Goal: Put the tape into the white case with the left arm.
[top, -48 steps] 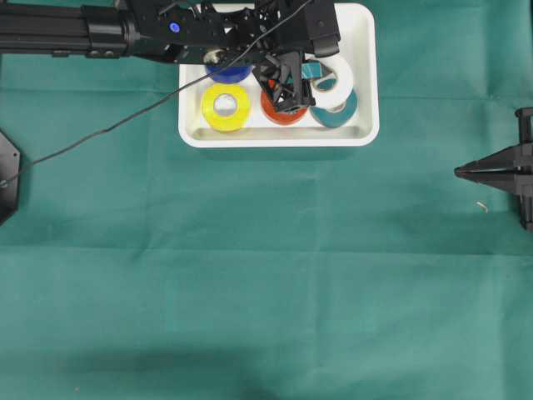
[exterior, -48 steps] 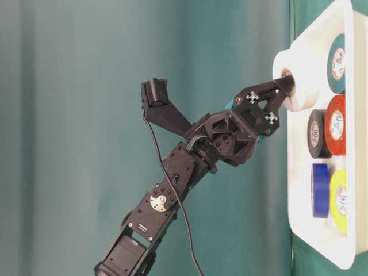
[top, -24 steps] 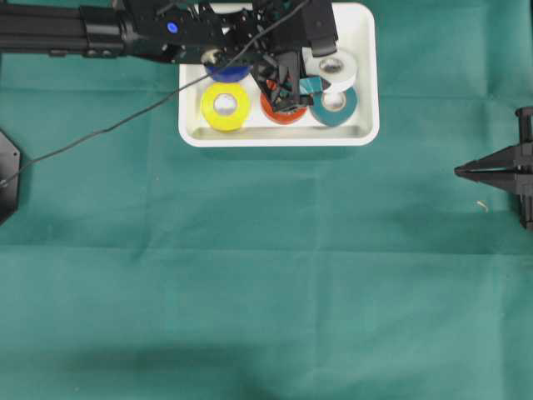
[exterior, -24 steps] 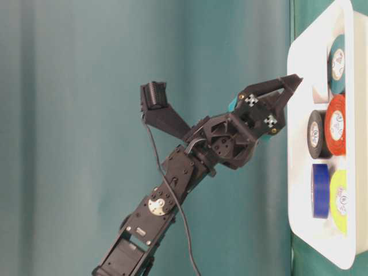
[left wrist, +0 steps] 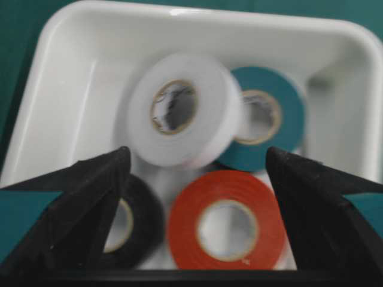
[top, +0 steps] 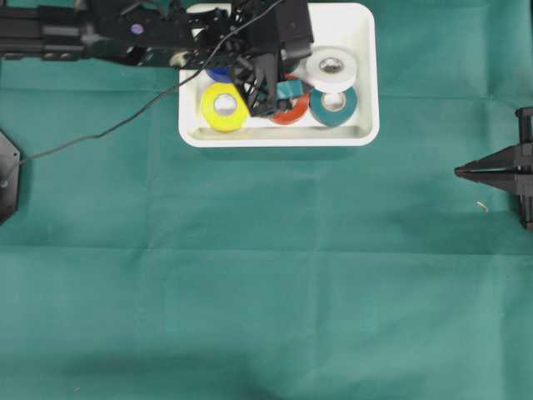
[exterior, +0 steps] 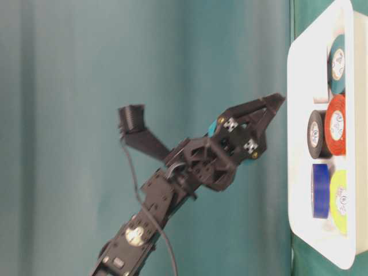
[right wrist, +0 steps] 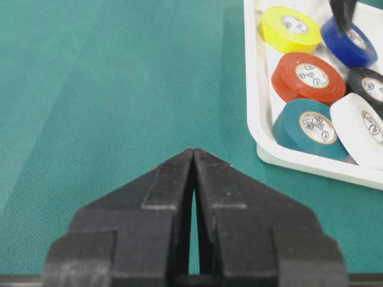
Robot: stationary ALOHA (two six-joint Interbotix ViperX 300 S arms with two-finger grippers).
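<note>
White tape (top: 331,68) lies in the white case (top: 365,75), right side, midway between front and back, leaning partly on the teal roll (top: 334,106). Left gripper (left wrist: 194,164) jaws wide apart, holding nothing, above the rolls. Right gripper (right wrist: 193,156) fingers pressed together, parked at the right edge, well apart from the case.

Step in hand, my read: placement done, arm clearing out. To do it well: lift straight off before swinging left, keep the spread fingertips above the roll tops so they don't clip the red roll (top: 293,112) or black roll (left wrist: 134,224) sitting just under them. Watch the cable hanging from the arm. White tape is tilted on teal, so any nudge could shift it; it should stay inside the rim.

Views: overhead gives layout but the arm hides the blue roll (right wrist: 348,34) and most of the black one. Left wrist view shows white overlapping teal and the empty gap between the jaws. Table-level view shows the gripper off the case, fingertips clear of the rolls. Right wrist view shows all six rolls incl. yellow (right wrist: 290,27) unblocked.
</note>
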